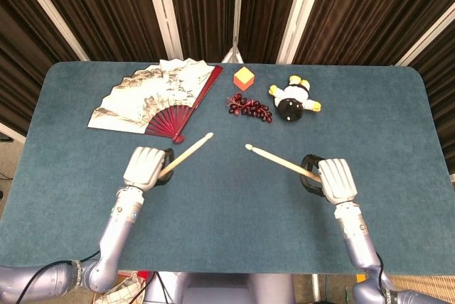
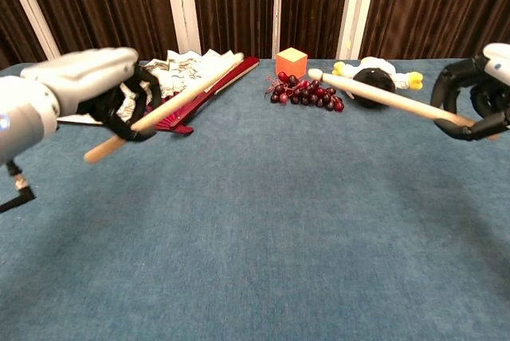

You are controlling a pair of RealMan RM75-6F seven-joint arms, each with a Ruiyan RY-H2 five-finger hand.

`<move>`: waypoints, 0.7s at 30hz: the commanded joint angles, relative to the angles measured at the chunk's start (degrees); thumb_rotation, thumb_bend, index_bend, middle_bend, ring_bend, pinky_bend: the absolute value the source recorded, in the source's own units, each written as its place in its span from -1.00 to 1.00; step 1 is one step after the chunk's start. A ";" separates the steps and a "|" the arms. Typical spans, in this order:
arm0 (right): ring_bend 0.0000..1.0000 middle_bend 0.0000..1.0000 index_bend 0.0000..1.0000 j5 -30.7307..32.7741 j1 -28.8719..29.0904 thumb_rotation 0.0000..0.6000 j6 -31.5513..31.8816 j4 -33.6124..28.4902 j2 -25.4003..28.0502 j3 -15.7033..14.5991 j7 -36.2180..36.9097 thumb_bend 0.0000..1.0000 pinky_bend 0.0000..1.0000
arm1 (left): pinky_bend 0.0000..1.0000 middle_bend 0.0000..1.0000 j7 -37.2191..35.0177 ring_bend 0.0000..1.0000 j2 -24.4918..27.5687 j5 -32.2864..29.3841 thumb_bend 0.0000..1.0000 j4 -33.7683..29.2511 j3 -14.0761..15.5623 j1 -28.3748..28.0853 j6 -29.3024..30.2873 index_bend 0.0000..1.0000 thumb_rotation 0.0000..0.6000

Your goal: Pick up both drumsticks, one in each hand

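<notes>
My left hand [image 1: 146, 167] [image 2: 89, 90] grips one wooden drumstick [image 1: 188, 154] [image 2: 171, 103] and holds it off the blue table [image 1: 227, 204], tip slanting up toward the fan. My right hand [image 1: 334, 179] [image 2: 476, 94] grips the other drumstick [image 1: 279, 161] [image 2: 381, 96] near its butt, also raised, its tip pointing left toward the grapes. The right stick's butt end is partly hidden inside the fingers.
At the back of the table lie an open paper fan with red ribs [image 1: 158, 95] [image 2: 171, 84], an orange cube [image 1: 244, 77] [image 2: 291, 61], a bunch of dark grapes [image 1: 249, 107] [image 2: 305, 92] and a black and white plush toy [image 1: 294, 99] [image 2: 373, 80].
</notes>
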 commanded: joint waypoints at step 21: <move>0.56 0.36 0.68 0.52 1.18 1.00 3.47 -13.44 0.09 2.82 -6.70 0.03 0.69 | 0.95 0.52 5.30 0.66 -2.23 1.00 0.19 -10.76 -3.24 -6.06 2.19 0.28 1.00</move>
